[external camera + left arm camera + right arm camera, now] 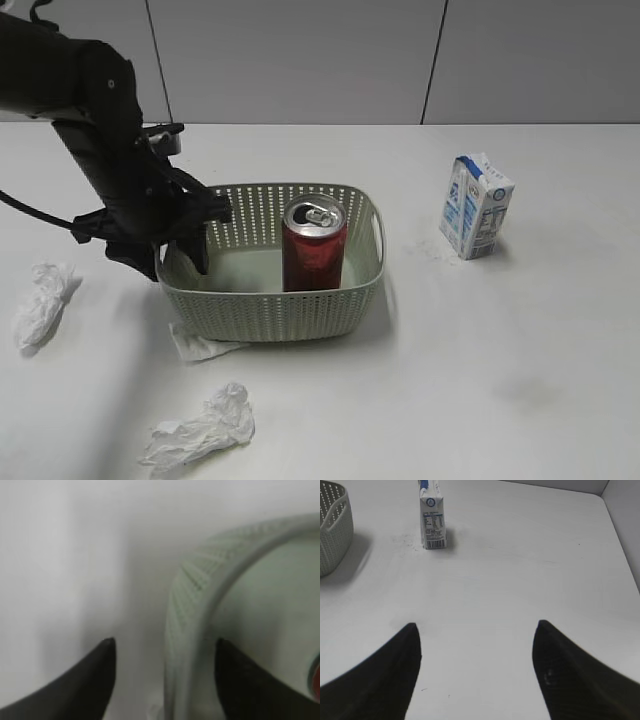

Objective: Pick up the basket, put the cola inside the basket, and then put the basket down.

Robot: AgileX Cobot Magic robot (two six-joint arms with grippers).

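Nearest the exterior camera a crumpled white tissue (200,428) lies on the white table (500,380); a second crumpled tissue (42,303) lies at the left edge, and a flat scrap of paper (200,346) pokes out from under the near left corner of the basket (270,308). The basket rests on the table, and the cola (314,245) stands upright inside it, right of its middle. The left claw (182,258) comes down over the basket's left end, spread apart, one finger outside the wall and one inside; the left wrist view shows the same, the left claw (162,652) straddling the blurred rim of the basket (200,580), and whether the fingers touch the wall cannot be told. To the right and a little farther back a blue-and-white milk carton (476,205) stands upright, apart from the basket. The right claw (476,630) hangs spread over bare table, well away from the basket (334,525) and the carton (432,522).
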